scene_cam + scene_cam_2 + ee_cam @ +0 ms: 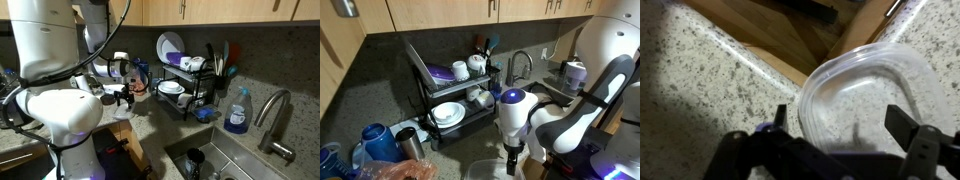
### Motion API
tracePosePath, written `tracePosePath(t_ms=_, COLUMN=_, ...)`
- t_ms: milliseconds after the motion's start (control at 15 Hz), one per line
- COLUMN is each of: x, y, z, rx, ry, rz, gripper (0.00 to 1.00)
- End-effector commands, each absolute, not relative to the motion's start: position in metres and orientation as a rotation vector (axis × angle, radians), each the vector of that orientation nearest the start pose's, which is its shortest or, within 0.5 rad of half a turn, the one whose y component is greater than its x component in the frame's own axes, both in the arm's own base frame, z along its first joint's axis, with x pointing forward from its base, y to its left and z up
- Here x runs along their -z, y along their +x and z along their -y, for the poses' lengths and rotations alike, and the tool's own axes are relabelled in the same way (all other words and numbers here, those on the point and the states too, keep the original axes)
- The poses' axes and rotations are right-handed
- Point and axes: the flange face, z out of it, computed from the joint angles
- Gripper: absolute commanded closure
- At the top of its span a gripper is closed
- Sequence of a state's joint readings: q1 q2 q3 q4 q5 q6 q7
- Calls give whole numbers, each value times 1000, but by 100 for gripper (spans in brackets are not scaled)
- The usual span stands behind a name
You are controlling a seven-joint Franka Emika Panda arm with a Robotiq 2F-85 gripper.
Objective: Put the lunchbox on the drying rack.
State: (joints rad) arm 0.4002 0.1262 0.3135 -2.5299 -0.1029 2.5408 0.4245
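Looking down through the wrist camera, I am seeing the lunchbox sitting open side up on the speckled counter, with its far edge lying close to an open wooden drawer. I am holding the gripper low over it with the jaws spread wide. One finger is hanging just outside the box's near wall and the opposite finger is hanging over its inside. Nothing is being pinched, and I cannot tell whether either pad is touching the plastic.

In an exterior view the gripper is pointing down at the counter in front of the arm's white body, and the whitish box is showing just beneath it. The drying rack is standing well apart from the box, against the back wall, next to the sink. A blue soap bottle is standing at the sink's rim beside the faucet.

In an exterior view the rack is carrying a purple plate on its upper tier and white bowls on the lower one, while the box is showing beneath the gripper.
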Motion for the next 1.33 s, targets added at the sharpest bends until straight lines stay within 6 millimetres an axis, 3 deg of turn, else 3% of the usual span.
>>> tracePosePath(t_ms=0, x=-207, y=359, z=-302, rx=-121, ry=-3211, rz=549, gripper=0)
tracePosePath(t_ms=267, x=-184, y=378, z=-299, rx=-194, ry=-3206, rz=493, gripper=0)
tracePosePath(t_ms=400, x=-174, y=384, z=-295, rx=-235, ry=-3199, rz=460, gripper=7)
tracePosePath(t_ms=467, x=-169, y=386, z=-293, rx=-252, ry=-3197, rz=445, gripper=29)
tracePosePath(t_ms=533, x=-165, y=387, z=-292, rx=-264, ry=-3192, rz=434, gripper=31)
tracePosePath(t_ms=733, x=-164, y=384, z=-290, rx=-279, ry=-3170, rz=406, gripper=54)
tracePosePath(t_ms=1133, x=-189, y=383, z=-280, rx=-246, ry=-3100, rz=322, gripper=100)
tracePosePath(t_ms=1267, x=-191, y=384, z=-271, rx=-254, ry=-3081, rz=269, gripper=100)
